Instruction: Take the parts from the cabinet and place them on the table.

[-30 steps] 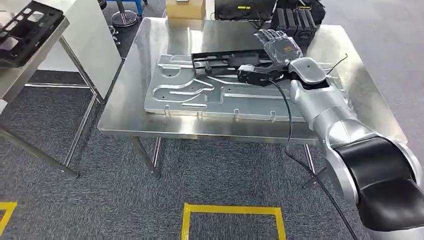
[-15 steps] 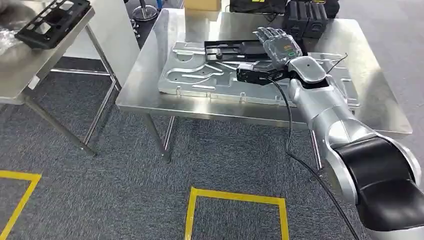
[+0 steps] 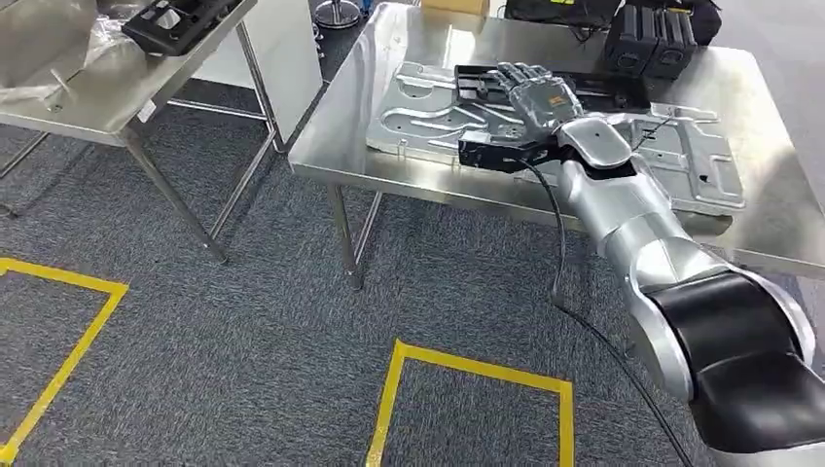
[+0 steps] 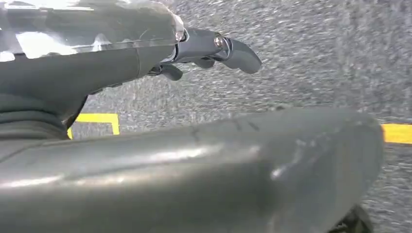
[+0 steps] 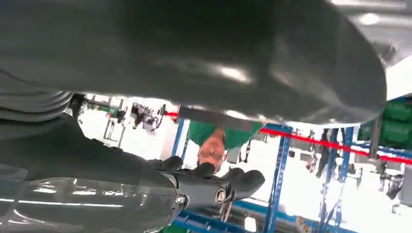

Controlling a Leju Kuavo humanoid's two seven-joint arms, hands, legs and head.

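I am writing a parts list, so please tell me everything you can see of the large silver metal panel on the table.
The stamped metal panel is a wide, flat, silvery sheet with pressed curved channels, ridges and small holes. It lies flat on the steel table, reaching near its front edge. A black frame part lies across its far side. The right hand is above it with fingers spread; contact cannot be told.

A table [image 3: 389, 165] stands at one o'clock, bearing a large panel [image 3: 428, 122]; a long part [image 3: 482, 83] lies on the panel's far edge. At eleven o'clock, a second table [image 3: 88, 107] carries what may be another part [image 3: 180, 17].
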